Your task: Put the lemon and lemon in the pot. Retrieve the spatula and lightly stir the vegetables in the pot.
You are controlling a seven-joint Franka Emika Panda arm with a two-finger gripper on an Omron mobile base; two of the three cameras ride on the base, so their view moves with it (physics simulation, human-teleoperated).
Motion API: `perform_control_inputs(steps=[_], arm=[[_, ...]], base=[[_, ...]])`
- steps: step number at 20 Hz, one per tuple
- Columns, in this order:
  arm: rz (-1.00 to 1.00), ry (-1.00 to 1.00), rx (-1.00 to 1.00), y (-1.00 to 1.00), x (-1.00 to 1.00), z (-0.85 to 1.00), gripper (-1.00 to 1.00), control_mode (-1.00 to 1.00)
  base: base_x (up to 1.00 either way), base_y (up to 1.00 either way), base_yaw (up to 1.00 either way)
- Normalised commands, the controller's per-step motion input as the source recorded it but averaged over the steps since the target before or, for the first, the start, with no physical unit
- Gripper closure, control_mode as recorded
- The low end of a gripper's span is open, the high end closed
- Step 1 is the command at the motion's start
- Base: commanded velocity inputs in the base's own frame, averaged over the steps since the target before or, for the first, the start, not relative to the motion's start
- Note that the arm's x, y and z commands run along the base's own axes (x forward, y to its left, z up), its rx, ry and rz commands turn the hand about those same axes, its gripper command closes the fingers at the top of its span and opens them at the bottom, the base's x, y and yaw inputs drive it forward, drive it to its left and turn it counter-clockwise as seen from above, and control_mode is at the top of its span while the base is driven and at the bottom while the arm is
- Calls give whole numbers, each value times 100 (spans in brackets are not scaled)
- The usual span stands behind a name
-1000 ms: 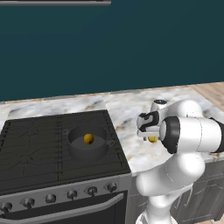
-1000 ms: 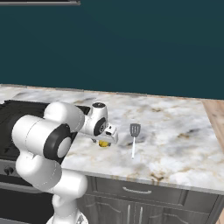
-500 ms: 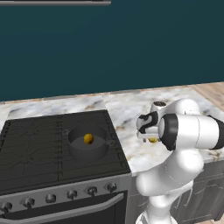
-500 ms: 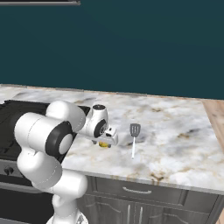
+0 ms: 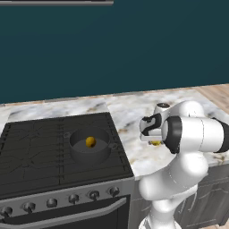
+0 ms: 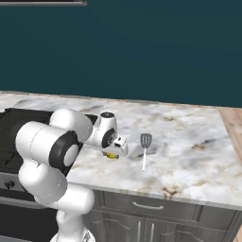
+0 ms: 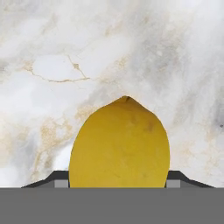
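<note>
Round, firm, slick lemon (image 7: 119, 144) on the table (image 7: 65, 52); jaws are closed on it at 3 and 9 o'clock, best gripped across its middle.

My own white hand hid most of the small yellow lemon (image 5: 155, 143) on the marble counter; my dark fingertips (image 7: 57, 178) were nearly covered by that fruit, their grip unreadable.

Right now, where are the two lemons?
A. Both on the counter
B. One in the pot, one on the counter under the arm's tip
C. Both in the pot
B: one lemon sits in the pot, the other lemon lies on the marble counter.
</note>
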Motion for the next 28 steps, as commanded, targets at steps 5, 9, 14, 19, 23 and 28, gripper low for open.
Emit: perform_control_inputs(steps=[5, 9, 14, 19, 23, 28], arm=[[0, -2, 0, 0, -10, 1, 100, -100], [11, -5, 1, 18, -50, 28, 100, -100], [27, -14, 0, 67, -54, 79, 100, -100], [25, -7, 0, 81, -22, 99, 100, -100], [16, -11, 0, 82, -6, 89, 100, -100], [13, -14, 0, 72, -6, 74, 100, -100]], base=[[0, 0, 0], [0, 0, 0], [0, 0, 0], [0, 0, 0], [0, 0, 0], [0, 0, 0]])
